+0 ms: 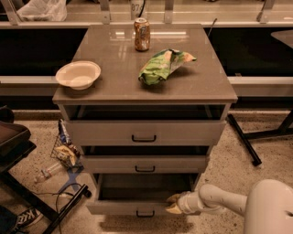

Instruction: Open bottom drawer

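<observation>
Gripper (pixel 174 204) sits at front of open bottom drawer (pixel 114 208).

White tubular arm (pixel 224 199), seemingly yellowish gripper (pixel 174 204) (bottom centre-right).

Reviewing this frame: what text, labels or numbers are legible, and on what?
"87" on a white label behind the cabinet; any further characters unclear.
Can: print too blurred to read.
Green bag: print unreadable.
Shoe at lower left: letters too blurred.
Gripper, at the bottom drawer's front edge: no text.
</observation>
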You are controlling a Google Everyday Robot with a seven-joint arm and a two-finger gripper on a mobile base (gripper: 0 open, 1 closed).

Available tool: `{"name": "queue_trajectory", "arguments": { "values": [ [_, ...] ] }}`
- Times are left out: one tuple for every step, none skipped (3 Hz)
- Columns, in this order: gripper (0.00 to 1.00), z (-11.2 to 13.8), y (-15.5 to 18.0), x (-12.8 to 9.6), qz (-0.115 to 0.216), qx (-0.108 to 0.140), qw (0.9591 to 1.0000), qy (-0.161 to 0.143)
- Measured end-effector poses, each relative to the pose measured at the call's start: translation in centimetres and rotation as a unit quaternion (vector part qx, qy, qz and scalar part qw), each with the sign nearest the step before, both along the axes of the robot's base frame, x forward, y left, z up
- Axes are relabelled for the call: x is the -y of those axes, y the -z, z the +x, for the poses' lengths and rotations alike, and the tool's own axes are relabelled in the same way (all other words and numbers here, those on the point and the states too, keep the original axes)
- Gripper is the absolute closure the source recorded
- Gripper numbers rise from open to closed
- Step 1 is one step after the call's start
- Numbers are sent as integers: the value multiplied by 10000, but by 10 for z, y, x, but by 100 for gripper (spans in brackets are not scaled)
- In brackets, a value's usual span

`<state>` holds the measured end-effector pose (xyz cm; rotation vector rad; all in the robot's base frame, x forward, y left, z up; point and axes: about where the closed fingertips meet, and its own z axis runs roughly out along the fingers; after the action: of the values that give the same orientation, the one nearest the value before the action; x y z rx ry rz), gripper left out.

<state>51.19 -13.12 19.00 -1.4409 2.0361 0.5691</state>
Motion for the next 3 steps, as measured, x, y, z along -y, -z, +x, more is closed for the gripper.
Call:
{"name": "queue_trajectory", "arguments": {
  "values": [
    [100, -1, 1, 0, 4, -10, 10000, 2],
    [100, -23, 9, 10, -119, -170, 9998, 61],
    [100, -22, 4, 8, -120, -171, 9998, 62]
  ]
}}
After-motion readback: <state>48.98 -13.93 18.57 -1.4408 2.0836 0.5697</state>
